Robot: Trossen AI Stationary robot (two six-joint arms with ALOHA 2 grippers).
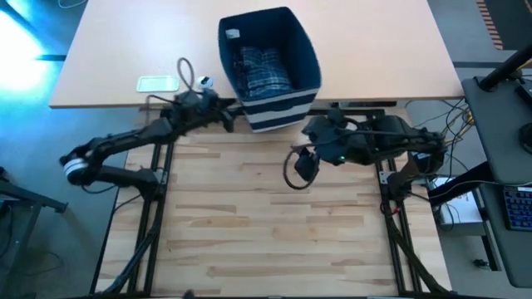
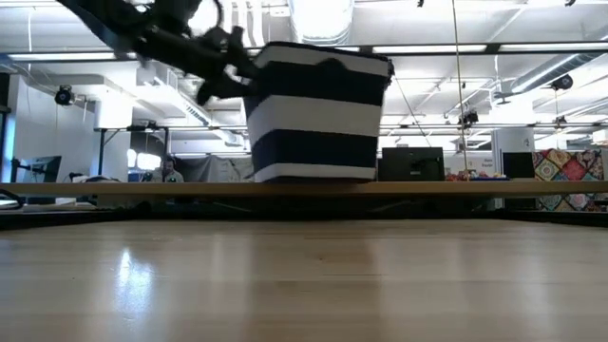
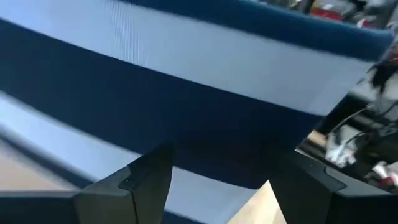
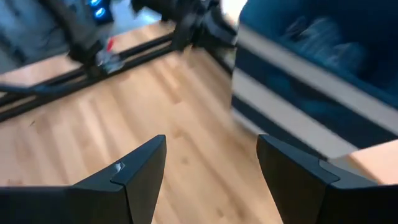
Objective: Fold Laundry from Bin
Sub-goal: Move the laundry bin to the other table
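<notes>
My low view shows only the bin's (image 2: 318, 114) striped wall, clothes hidden behind it. Left wrist feed is blurred stripes. From above, the plaid laundry (image 1: 264, 68) lies half-buried in shadow.

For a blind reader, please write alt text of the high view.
A navy striped bin holding plaid laundry stands on the far table. The left hand is open beside it; the right hand is open over the wooden table.
</notes>
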